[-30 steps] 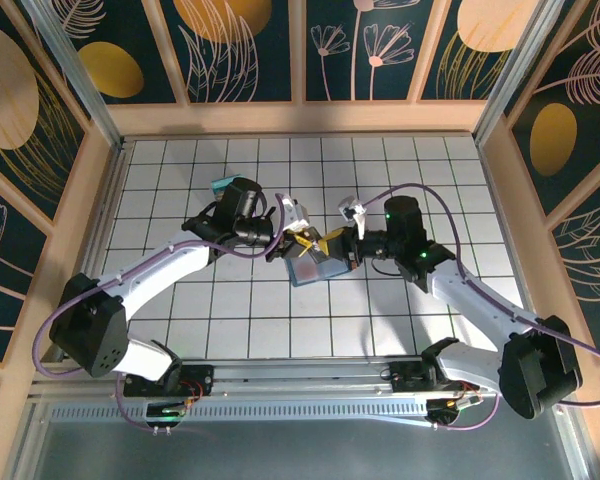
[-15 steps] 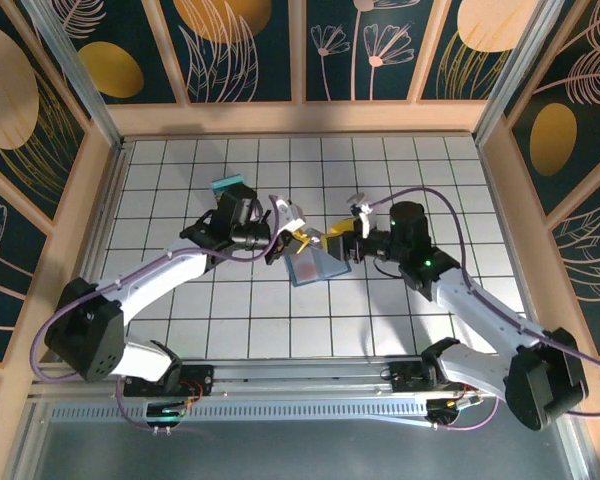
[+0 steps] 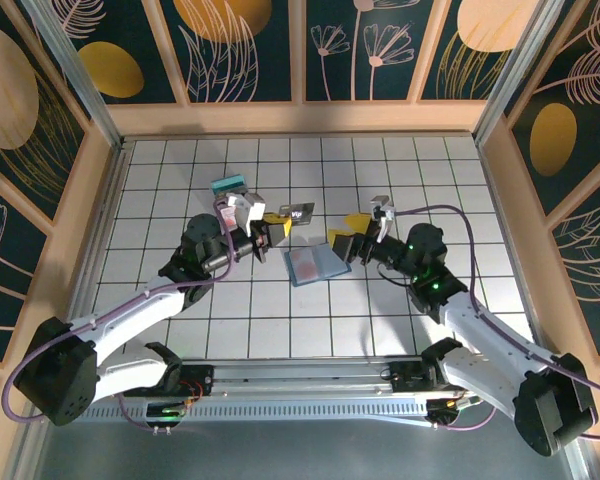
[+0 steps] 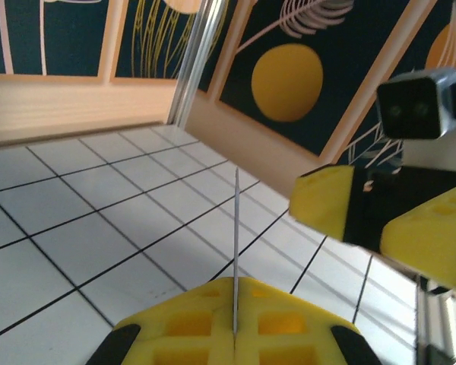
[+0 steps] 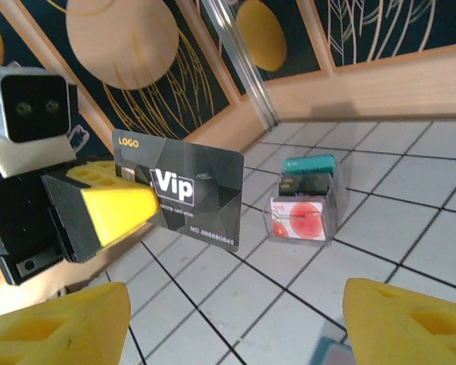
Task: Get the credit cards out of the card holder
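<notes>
As left claw (image 4: 234,323) grips card (image 5: 188,196), pile (image 5: 302,209) stands behind.

Grey-black credit card (image 5: 188,194), white Vip lettering; slate-blue card holder (image 3: 326,270); yellow fingers (image 5: 118,211); white floor (image 3: 380,170), black grid.

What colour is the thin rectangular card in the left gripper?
Dark grey card, white Vip lettering; right wrist view.

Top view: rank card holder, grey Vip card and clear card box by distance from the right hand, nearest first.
1. card holder: on the table, just left of the open right hand.
2. grey Vip card: further left, pinched in the left hand.
3. clear card box: far left, beyond the left arm.
</notes>
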Tool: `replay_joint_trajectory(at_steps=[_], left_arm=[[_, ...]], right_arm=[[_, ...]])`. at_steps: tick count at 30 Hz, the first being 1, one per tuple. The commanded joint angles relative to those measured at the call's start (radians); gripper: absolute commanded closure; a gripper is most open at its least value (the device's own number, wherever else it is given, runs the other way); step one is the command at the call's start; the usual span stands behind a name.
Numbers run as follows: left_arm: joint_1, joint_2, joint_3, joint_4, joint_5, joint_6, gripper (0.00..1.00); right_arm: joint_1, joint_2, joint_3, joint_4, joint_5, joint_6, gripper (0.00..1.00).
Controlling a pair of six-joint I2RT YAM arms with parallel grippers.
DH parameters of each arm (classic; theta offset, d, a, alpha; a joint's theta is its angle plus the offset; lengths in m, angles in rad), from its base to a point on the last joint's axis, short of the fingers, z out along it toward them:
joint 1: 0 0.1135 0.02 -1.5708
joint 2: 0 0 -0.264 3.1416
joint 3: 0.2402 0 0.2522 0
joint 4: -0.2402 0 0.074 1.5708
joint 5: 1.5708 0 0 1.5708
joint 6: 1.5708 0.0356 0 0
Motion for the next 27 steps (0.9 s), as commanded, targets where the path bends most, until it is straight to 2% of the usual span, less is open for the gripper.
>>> replay_joint_trajectory(at_steps=[1,8,14,20,22,25,27], left_arm=[[0.003,-0.007,-0.026,0.182,0.045,-0.145,1.0],[0.002,0.004,-0.039,0.255,0.084,-0.198,1.0],[0.002,0.008,-0.041,0.261,0.095,-0.206,1.0],[0.003,0.027,-0.042,0.291,0.113,-0.223,1.0],[0.002,0.031,-0.041,0.291,0.117,-0.223,1.0],[0.003,0.034,-0.041,0.289,0.117,-0.223,1.0],[0.003,0.033,-0.04,0.275,0.113,-0.223,0.96]], right_arm=[[-0.002,0.049,0.004,0.199,-0.063,0.106,0.26],[0.0,0.204,0.07,0.365,-0.21,0.206,0.34],[0.002,0.292,0.108,0.481,-0.307,0.275,0.47],[0.009,0.365,0.127,0.609,-0.365,0.35,0.66],[0.011,0.387,0.133,0.657,-0.385,0.38,0.76],[0.012,0.407,0.142,0.693,-0.411,0.407,0.97],[0.012,0.406,0.145,0.681,-0.416,0.4,1.0]])
